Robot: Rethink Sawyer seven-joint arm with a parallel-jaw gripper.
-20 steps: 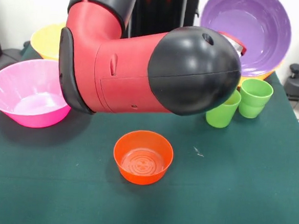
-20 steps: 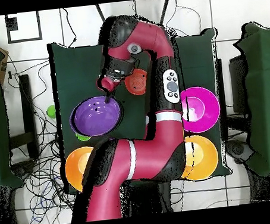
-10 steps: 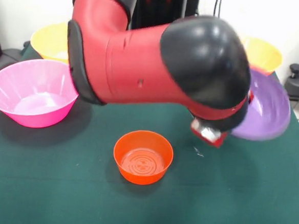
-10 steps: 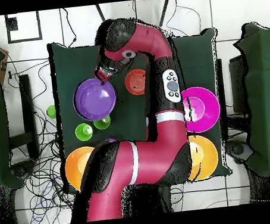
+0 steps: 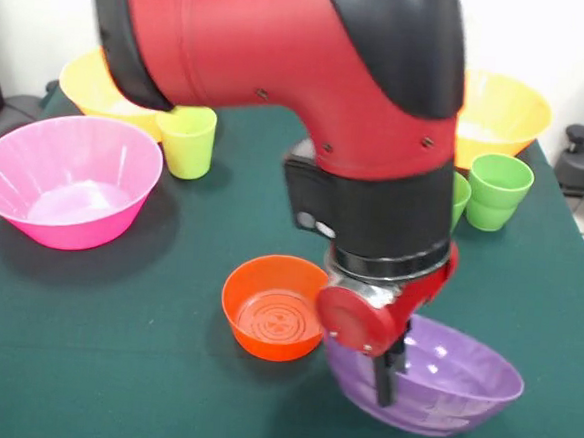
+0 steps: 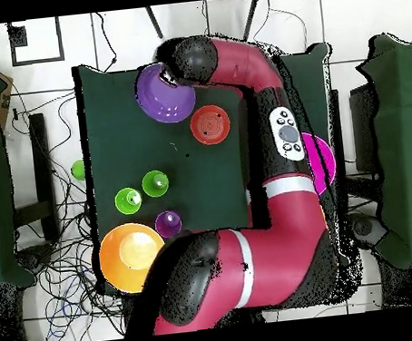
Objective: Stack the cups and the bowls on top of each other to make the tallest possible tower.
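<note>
My gripper (image 5: 387, 378) is shut on the near rim of the medium purple bowl (image 5: 441, 378), holding it tilted and low over the table, just right of the small orange bowl (image 5: 277, 307). From above, the purple bowl (image 6: 162, 93) lies beside the small orange bowl (image 6: 210, 124), apart from it. A yellow-green cup (image 5: 188, 140) stands upright at the back left. Two green cups (image 5: 499, 189) stand at the back right, one half hidden by the arm. A translucent purple cup (image 6: 168, 224) shows only from above. No tower stands.
The big pink bowl (image 5: 66, 178) sits at the left. One orange-yellow bowl (image 5: 99, 77) is at the back left, another (image 5: 502, 105) at the back right. The thick arm (image 5: 312, 70) covers the table's middle. The table's front edge is close below the purple bowl.
The arm swung forward and down, carrying the purple bowl from high at the back right to low beside the small orange bowl. The yellow-green cup came into view.
</note>
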